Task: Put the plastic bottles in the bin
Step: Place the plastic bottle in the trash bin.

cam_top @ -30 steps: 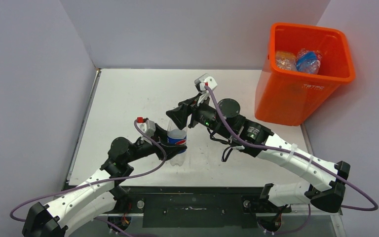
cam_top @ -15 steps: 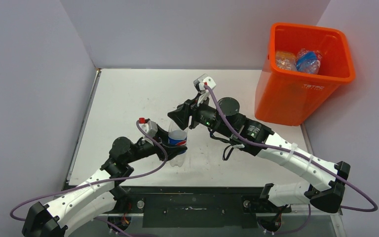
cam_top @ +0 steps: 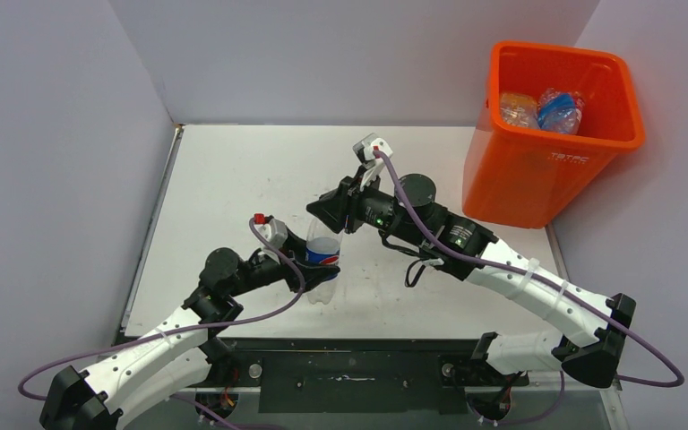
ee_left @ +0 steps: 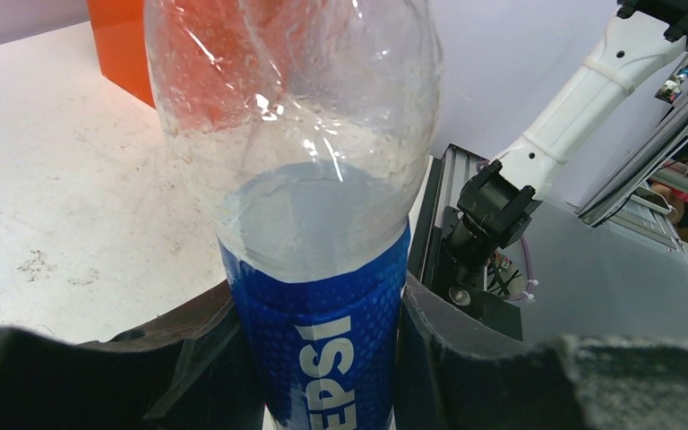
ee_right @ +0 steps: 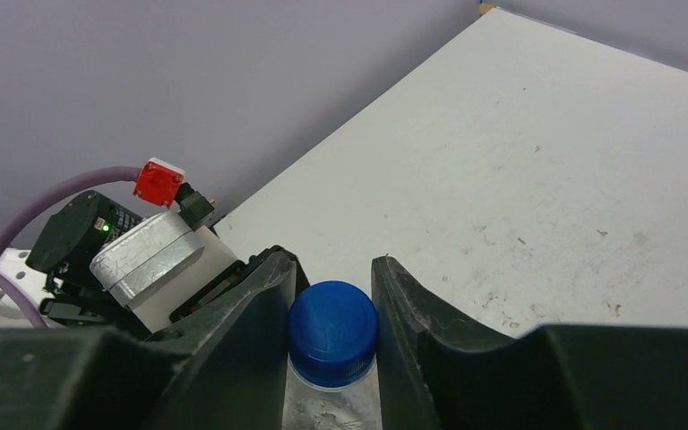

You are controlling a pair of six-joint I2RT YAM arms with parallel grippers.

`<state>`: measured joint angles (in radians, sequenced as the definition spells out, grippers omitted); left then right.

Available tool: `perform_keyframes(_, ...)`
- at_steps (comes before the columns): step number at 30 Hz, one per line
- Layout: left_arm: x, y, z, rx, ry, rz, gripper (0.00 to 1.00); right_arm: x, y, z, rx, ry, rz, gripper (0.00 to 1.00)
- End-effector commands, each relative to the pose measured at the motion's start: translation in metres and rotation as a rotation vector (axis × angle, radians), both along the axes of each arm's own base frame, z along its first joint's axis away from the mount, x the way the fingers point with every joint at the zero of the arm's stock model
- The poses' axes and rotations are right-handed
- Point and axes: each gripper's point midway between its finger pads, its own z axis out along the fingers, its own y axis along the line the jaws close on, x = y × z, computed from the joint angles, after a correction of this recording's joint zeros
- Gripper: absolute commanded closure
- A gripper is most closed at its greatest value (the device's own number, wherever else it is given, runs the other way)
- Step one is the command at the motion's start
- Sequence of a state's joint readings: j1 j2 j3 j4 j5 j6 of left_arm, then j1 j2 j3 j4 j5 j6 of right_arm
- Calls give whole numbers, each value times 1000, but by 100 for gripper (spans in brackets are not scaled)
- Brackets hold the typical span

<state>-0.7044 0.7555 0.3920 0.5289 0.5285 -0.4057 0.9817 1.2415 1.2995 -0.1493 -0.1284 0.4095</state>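
Note:
A clear plastic bottle (cam_top: 322, 258) with a blue Pepsi label and a blue cap (ee_right: 332, 331) is held upright in the air above the table's front middle. My left gripper (cam_top: 320, 271) is shut on its labelled body (ee_left: 322, 349), one finger on each side. My right gripper (cam_top: 328, 219) is over the bottle's top, its fingers (ee_right: 260, 313) pressed against both sides of the cap. The orange bin (cam_top: 537, 184) stands at the far right and holds an orange-tinted bottle (cam_top: 518, 109) and a blue-labelled bottle (cam_top: 560, 110). A corner of the bin shows in the left wrist view (ee_left: 121, 45).
Grey walls close in the table (cam_top: 233, 179) at the left, back and right. The left wrist's camera housing (ee_right: 148, 255) sits close to my right fingers. The arm bases and a black rail (cam_top: 349, 376) run along the near edge.
My right gripper has moved slightly forward and down over the bottle's top and closed on the cap. The left gripper and bottle have stayed in place.

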Motion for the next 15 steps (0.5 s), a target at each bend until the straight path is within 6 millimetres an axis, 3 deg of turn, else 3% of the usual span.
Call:
perform_keyframes(1,0,5,43,-102,-135,24,82,3,-5,-8,-10,21,-7,93)
perform_keyframes(4,0,5,43,-104,-130,24,78,1,-7,-6,-3,19,-5,95)
perform_keyframes(7,2,7,44,-106,-121,41,46,2,-19,10,0,-25,-35,95)
perform_keyframes(9,2,9,47,-117,-124,54,24,3,-31,29,1,-68,-74,95)
perform_keyframes(12,3,16,52,-152,-131,89,1,7,-55,69,11,-147,-152,95)
perform_keyframes(15,8,22,55,-174,-127,142,4,14,-87,110,24,-229,-282,95)
